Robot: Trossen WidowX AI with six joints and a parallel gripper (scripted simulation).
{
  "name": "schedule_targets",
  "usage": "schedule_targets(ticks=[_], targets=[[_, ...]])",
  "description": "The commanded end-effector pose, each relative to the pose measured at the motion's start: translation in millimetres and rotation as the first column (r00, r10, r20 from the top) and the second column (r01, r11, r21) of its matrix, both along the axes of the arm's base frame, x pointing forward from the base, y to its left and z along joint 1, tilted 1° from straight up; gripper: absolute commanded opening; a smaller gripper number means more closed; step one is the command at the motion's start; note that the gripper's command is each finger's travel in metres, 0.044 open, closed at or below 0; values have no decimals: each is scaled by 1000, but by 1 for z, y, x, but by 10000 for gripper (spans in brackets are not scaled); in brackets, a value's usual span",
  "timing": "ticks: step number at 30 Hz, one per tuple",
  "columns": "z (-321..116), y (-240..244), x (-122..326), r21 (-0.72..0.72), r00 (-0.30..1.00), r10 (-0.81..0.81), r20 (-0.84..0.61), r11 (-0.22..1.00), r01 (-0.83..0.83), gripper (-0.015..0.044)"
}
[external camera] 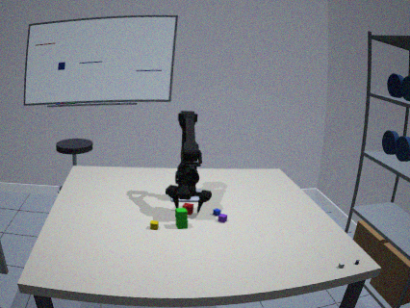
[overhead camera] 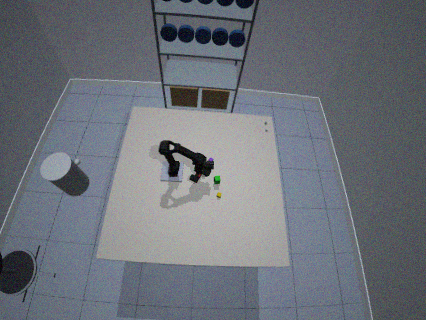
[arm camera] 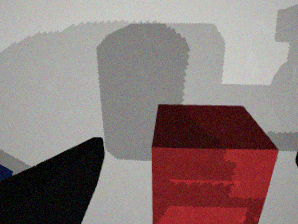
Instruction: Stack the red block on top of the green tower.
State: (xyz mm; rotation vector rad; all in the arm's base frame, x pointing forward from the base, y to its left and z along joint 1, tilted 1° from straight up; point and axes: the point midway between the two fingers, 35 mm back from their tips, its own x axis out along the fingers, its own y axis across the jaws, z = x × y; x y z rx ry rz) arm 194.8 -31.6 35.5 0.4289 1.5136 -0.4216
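Open gripper (overhead camera: 202, 174) (external camera: 188, 208) (arm camera: 201, 149) positioned at the red block (overhead camera: 200, 175) (external camera: 189, 208) (arm camera: 215, 170); fingers apart, nothing clamped.
Red block: on table (overhead camera: 250, 225) (external camera: 120, 269), mostly hidden from above by the arm (overhead camera: 187, 152) (external camera: 189, 154); lower part cut off in wrist view. Green tower (overhead camera: 217, 179) (external camera: 181, 218): upright, near red block, partly overlapping it in exterior view. Table edges: well apart from both. Blue block (external camera: 217, 212) (arm camera: 4, 172): cropped at wrist view's left border.
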Motion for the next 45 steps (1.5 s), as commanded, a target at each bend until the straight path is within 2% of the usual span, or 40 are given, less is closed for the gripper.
schedule_targets(ticks=[1, 5, 15, 22, 27, 45], targets=[[-1, 1, -1, 5, 1000, 2, -1, 1000, -2, 440], [0, 1, -1, 5, 1000, 2, -1, 1000, -2, 440], [0, 1, -1, 5, 1000, 2, -1, 1000, -2, 177], [0, 1, -1, 5, 1000, 2, -1, 1000, -2, 131], [10, 0, 0, 4, 1000, 2, -1, 1000, -2, 0], [93, 0, -1, 4, 1000, 2, -1, 1000, -2, 0]])
